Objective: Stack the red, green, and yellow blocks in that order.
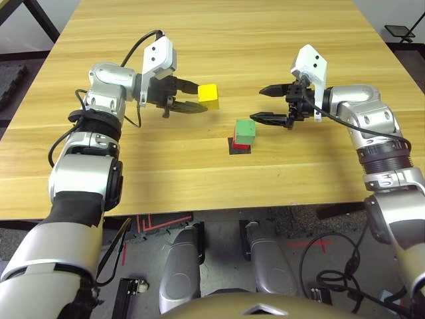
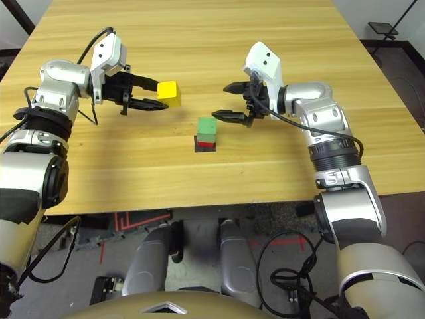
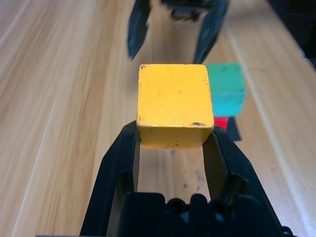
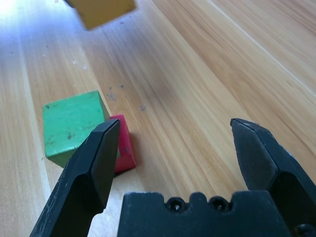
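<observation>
- Pale wood-grain desk (image 1: pixel 199 40) fills the scene, its boards running across in front of the robot, with dark floor showing past its edges.
- Near the middle of the desk lies a flat black square patch (image 1: pixel 240 147), and the stack stands on it.
- The red block (image 1: pixel 242 141) sits on the patch at the bottom; little of it shows from the head views.
- The green block (image 1: pixel 245 129) rests directly on the red one, sitting slightly askew so that a strip of red shows at one side in the right wrist view.
- The yellow block (image 1: pixel 208 96) is off the desk, held in the air to the robot's left of the stack and a little farther back, apart from the green block.
- The left claw (image 1: pixel 197 97) is closed on the yellow block, its two black fingers pinching opposite faces, pointing across toward the robot's right and slightly downward.
- In the left wrist view the yellow block's top face shows scuffs and chipped paint at the edges, and the green block lies beyond it.
- The right claw (image 1: pixel 267 104) hovers just to the robot's right of the stack, jaws spread wide and holding nothing, aimed past the far side of the green block without touching it.
</observation>
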